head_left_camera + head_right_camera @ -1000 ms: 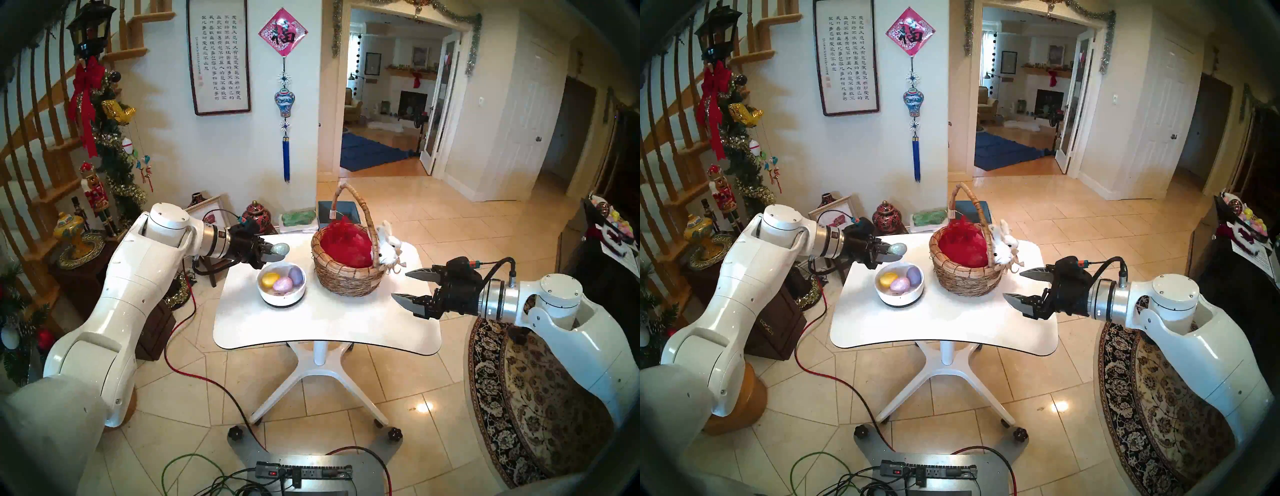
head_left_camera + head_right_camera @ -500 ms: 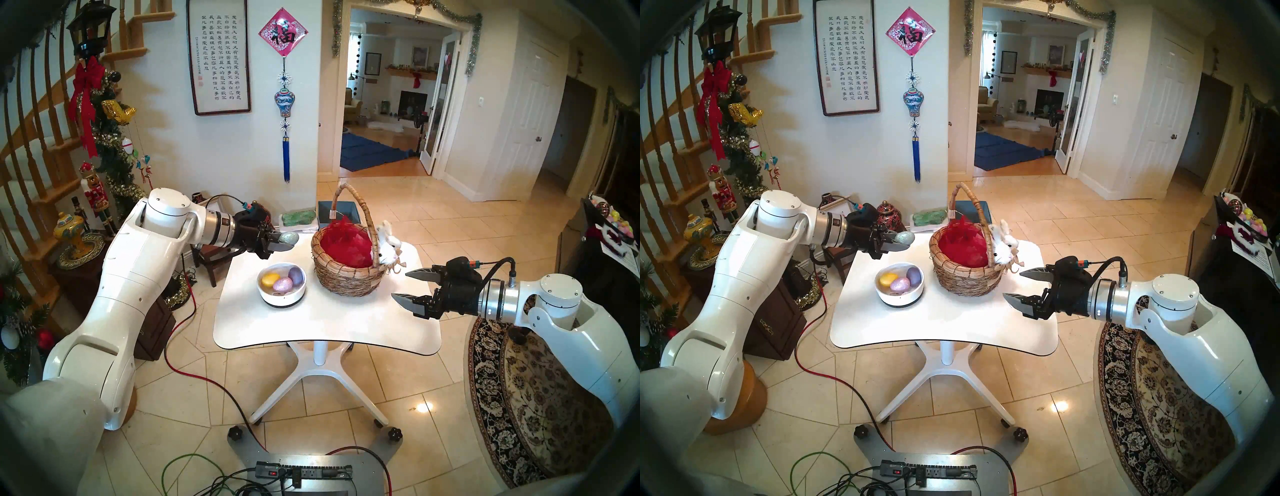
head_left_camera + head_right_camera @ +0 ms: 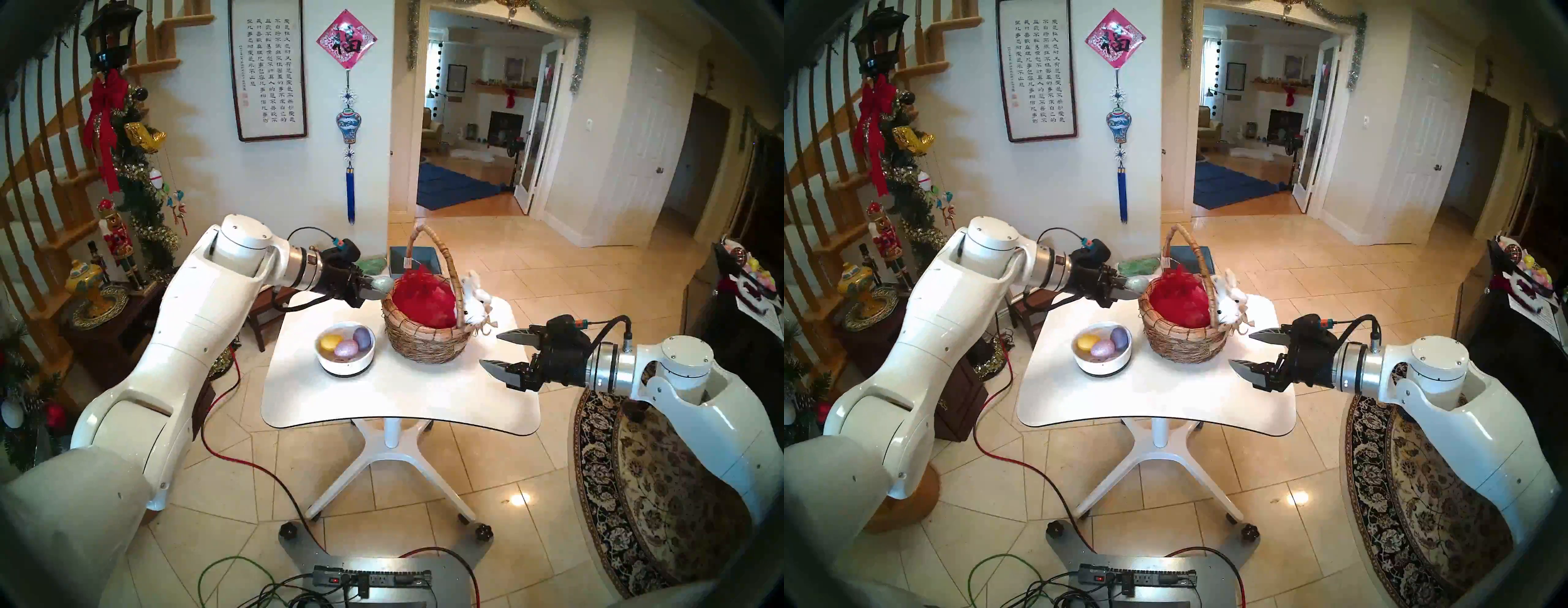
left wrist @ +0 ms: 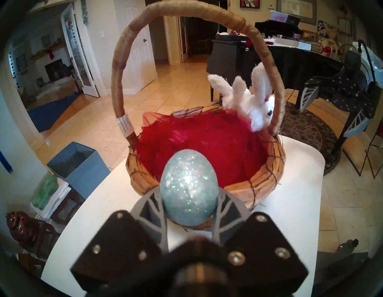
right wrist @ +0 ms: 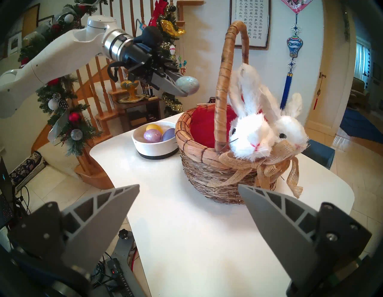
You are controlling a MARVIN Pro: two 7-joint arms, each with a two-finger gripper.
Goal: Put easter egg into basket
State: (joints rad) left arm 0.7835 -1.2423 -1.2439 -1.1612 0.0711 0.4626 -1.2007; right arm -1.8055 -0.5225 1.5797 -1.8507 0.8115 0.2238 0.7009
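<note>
The left tool is clamped on a glittery pale blue egg, held in the air just beside the near-left rim of the basket, not yet over its red lining. The basket stands on the white worktop, a white plush bunny on its rim. A white bowl beside it holds three eggs. The right tool hovers spread wide and empty near the basket's other side.
</note>
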